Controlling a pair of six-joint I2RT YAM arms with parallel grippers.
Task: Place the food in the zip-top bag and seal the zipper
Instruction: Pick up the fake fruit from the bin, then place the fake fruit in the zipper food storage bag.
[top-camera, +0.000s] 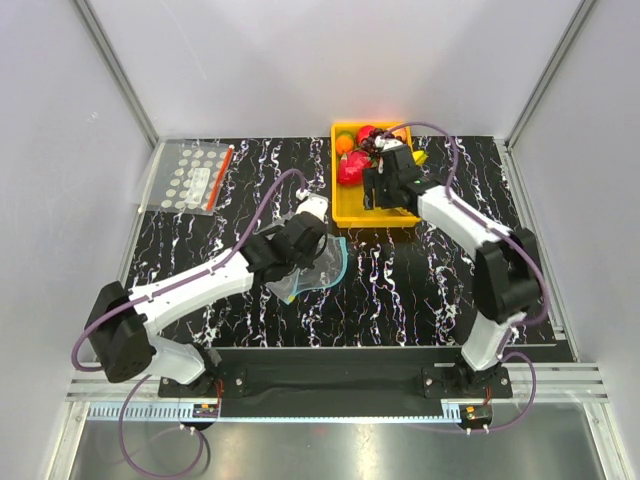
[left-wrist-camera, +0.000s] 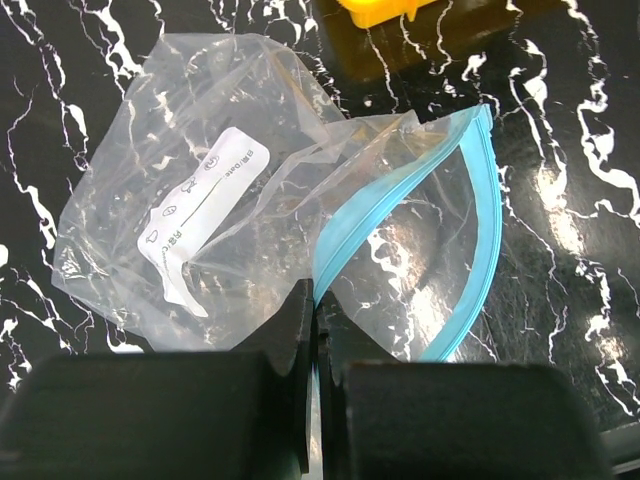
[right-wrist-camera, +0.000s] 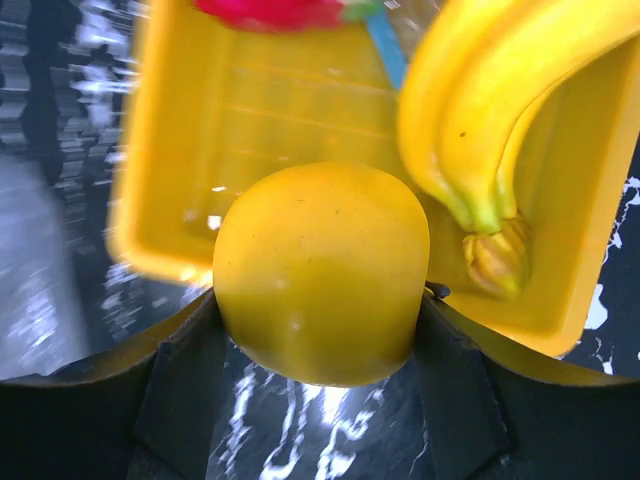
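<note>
The clear zip-top bag (left-wrist-camera: 210, 170) lies crumpled on the black marbled table, also in the top view (top-camera: 322, 268). Its teal-blue zipper (left-wrist-camera: 482, 230) curves open. My left gripper (left-wrist-camera: 317, 312) is shut on the near lip of the zipper strip; it shows in the top view (top-camera: 300, 243). My right gripper (right-wrist-camera: 320, 310) is shut on the yellow lemon (right-wrist-camera: 320, 260), held over the near edge of the yellow tray (right-wrist-camera: 165, 150). The bananas (right-wrist-camera: 490, 110) lie in the tray beside it. From above, the right gripper (top-camera: 384, 190) hangs over the tray (top-camera: 345, 215).
A round orange fruit (top-camera: 344, 143) and red toy food (top-camera: 351, 170) sit in the tray's far part. A clear bag with white dots and a red strip (top-camera: 195, 175) lies at the back left. White walls with metal posts enclose the table.
</note>
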